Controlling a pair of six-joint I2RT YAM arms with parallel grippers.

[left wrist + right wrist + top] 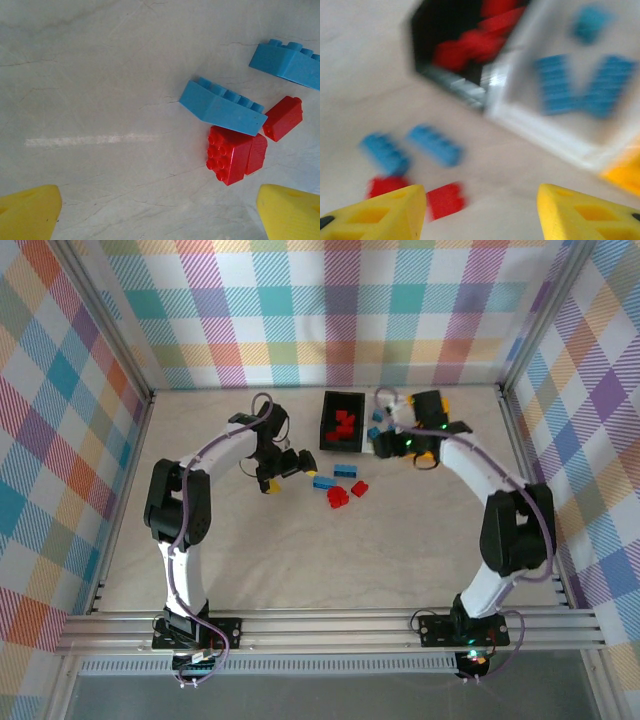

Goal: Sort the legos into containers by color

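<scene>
Legos [337, 496] lie loose on the table [330, 570] between our two claws, two blue and three red, while others already sit in bins.

On our left, the left claw [160, 215] stands wide, its yellow fingertips [30, 212] far apart and gripping nothing. Ahead of it, toward its right finger, a long blue brick [222, 107] lies tilted. It touches the top of a red brick [232, 155] that lies on its side, studs facing sideways. We cannot tell whether the blue one rests on it. Just beside both, further right, is a small red brick [283, 117]. Further ahead and right again, apart from the rest, a second blue brick [290, 62] is cut by the frame edge.

Moving right, the right claw [480, 215] has its fingers apart with bare table between them and nothing held; its view is blurred. Ahead and left of it we see the black bin [427, 25], holding red pieces [470, 42]. Ahead and right, just beside the black bin, is the white bin [540, 132] with blue pieces [580, 87] inside. Just off the right finger, a corner of the yellow-orange bin [625, 175] shows. The five loose bricks lie ahead of its left finger, near it.
</scene>
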